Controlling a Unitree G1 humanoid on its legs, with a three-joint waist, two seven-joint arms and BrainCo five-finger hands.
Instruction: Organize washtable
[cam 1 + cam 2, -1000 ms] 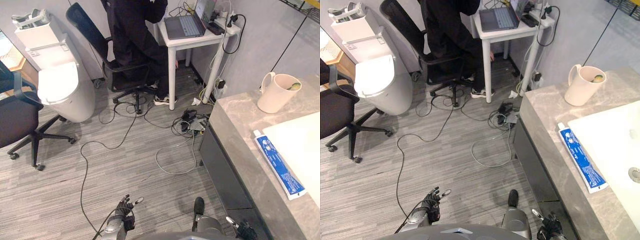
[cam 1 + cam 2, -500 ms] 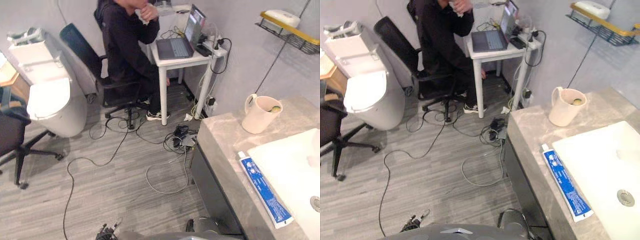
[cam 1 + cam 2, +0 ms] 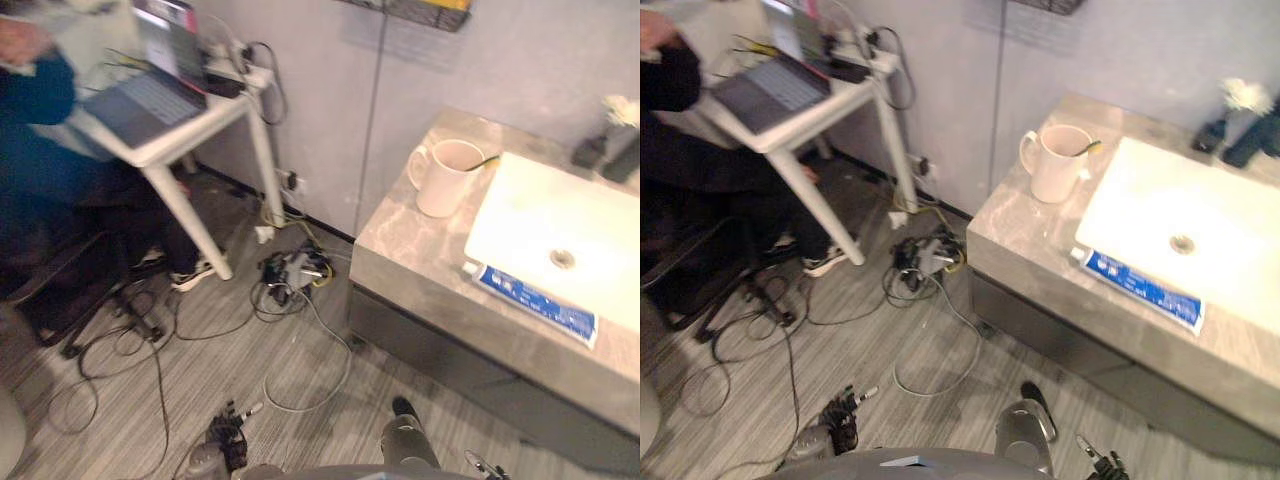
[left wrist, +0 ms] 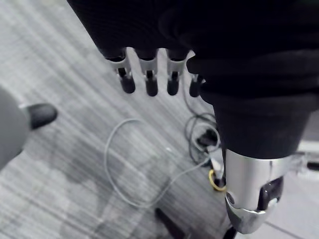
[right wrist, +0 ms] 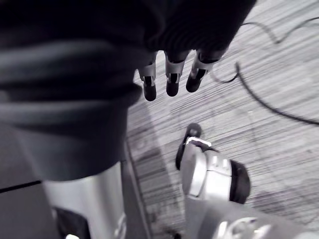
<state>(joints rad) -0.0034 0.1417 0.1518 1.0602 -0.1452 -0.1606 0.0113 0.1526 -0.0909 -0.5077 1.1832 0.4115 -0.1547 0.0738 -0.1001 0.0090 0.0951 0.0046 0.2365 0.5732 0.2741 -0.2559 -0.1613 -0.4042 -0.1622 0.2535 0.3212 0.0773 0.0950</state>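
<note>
Both arms hung low, well short of the washtable. The left robot hand (image 3: 227,438) dangled over the floor with its fingers (image 4: 149,78) straight and spread, nothing in them. The right robot hand (image 5: 171,79) was just as loose and empty, down by the cabinet front. So no grasp was on, and this looked like the approach: the robot squaring up to the tabletop (image 3: 398,228) before reaching. Everything to be tidied sat up there. A cream mug (image 3: 441,177) stood upright near the tabletop's far left corner, just beside the white sink basin (image 3: 530,205), with a slim handle poking over its rim, too small to identify. A blue toothpaste tube (image 3: 531,301) lay flat along the basin's front rim, near the tabletop's front edge. It was probably the loose item wanting a home, quite possibly that mug. A black faucet and a small dark vase with a white flower stood at the far right corner. My read was that either robot hand had to come up a long way first.
</note>
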